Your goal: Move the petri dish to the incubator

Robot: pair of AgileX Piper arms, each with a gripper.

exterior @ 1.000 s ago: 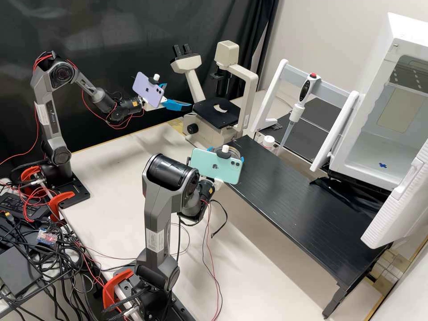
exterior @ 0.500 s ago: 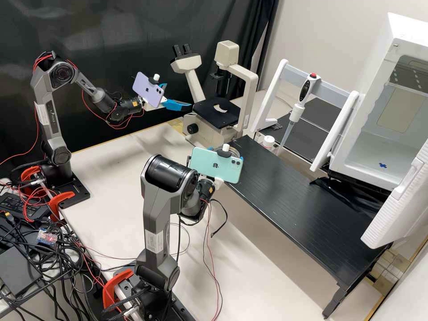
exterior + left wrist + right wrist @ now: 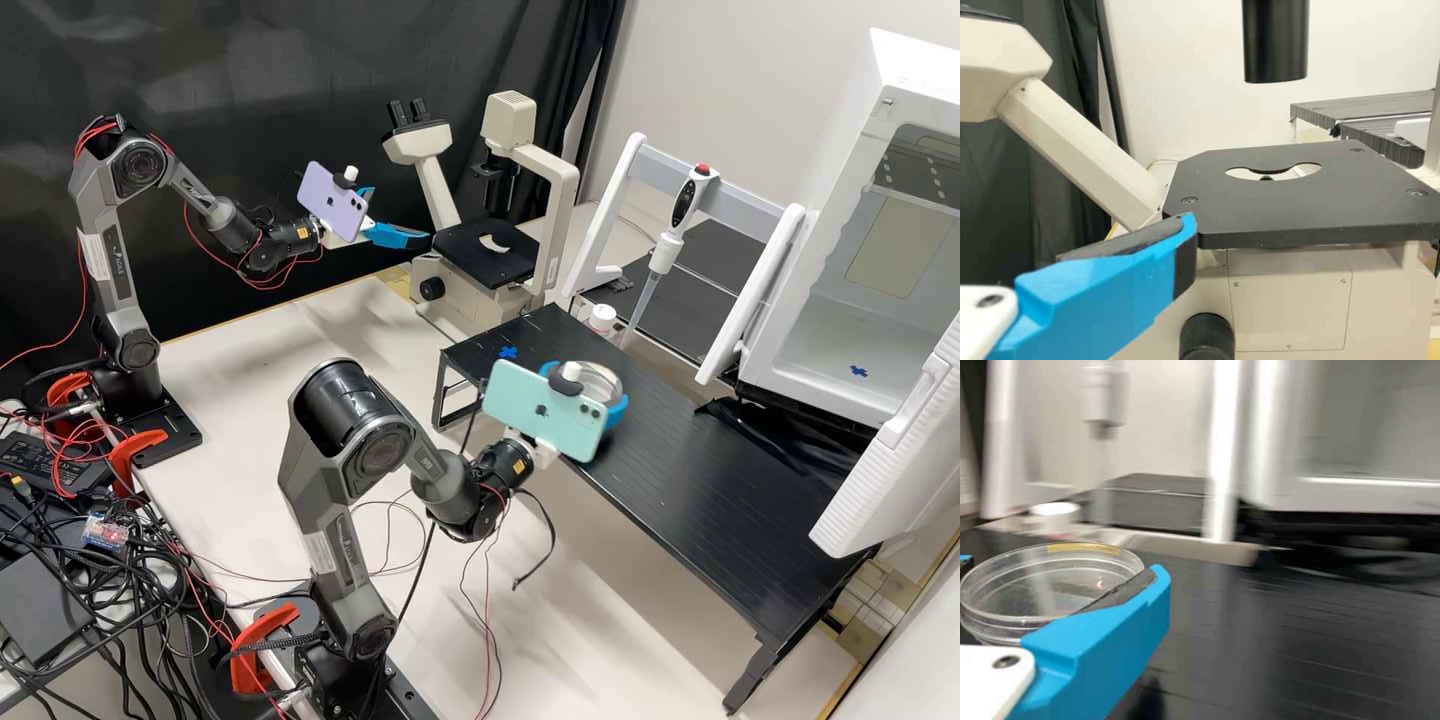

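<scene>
1. Swung toward the lower right of the high view since the earlier frame: near dark grey jointed arm [image 3: 440,485] with the white right hand [image 3: 585,388], two bright blue fingers [image 3: 1114,641] and the round, clear, shallow plastic petri dish [image 3: 1050,592].
2. Uncovered by that shift, at the upper left end of the raised black slatted surface [image 3: 680,440]: small blue cross-shaped mark [image 3: 508,352].
3. Holding the dish pinched between both blue fingers of the right hand. See a yellow strip [image 3: 1084,548] on its rim.
4. Find the dish just right of centre in the high view, over the black surface, partly behind a mint-green phone [image 3: 545,415]. Cannot tell touching from hovering.
5. Kept in the same place, upper left of centre: left hand [image 3: 400,214], spread, beside a purple phone [image 3: 338,200] and near the cream microscope [image 3: 563,220] with its flat black stage [image 3: 468,250].
6. Standing at the upper right: white box-shaped incubator [image 3: 850,195], with its white ribbed door [image 3: 880,470] open and a blue mark [image 3: 859,370] on its inside floor.
7. Left of the incubator, see a white-legged stand [image 3: 612,200] bearing a white pipette [image 3: 664,252], with a small white lidded container [image 3: 602,318] near its foot.
</scene>
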